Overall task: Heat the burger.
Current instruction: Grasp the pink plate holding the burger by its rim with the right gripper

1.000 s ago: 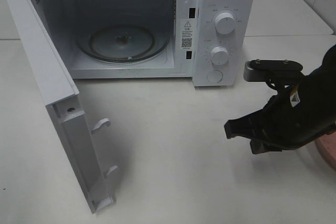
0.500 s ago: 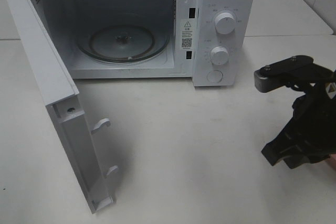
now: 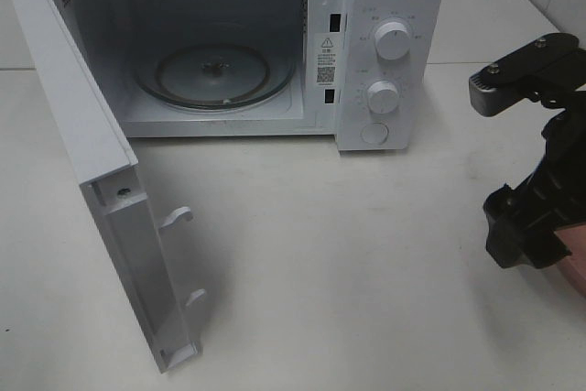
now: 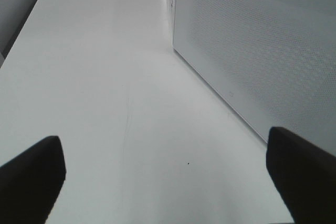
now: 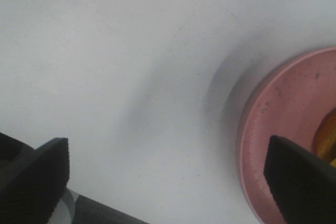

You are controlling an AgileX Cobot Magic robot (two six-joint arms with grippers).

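**Right gripper (image 5: 168, 174), jaws wide apart and empty, beside the round pink plate (image 3: 575, 267) carrying the glossy golden-bunned burger (image 5: 328, 137).**
From above, plate and burger lie just beside it at its 4 o'clock. The left gripper (image 4: 163, 174), also spread, looks farther off by the white microwave (image 4: 262, 66).

The black right arm (image 3: 538, 199) is showing at three o'clock in the overhead view, its wrist bending downward. The right gripper (image 5: 168, 174) is holding its two dark fingers (image 5: 37, 174) spread wide apart. The left gripper (image 4: 167, 174) is likewise spreading its dark fingers (image 4: 31, 179) wide, gripping nothing.
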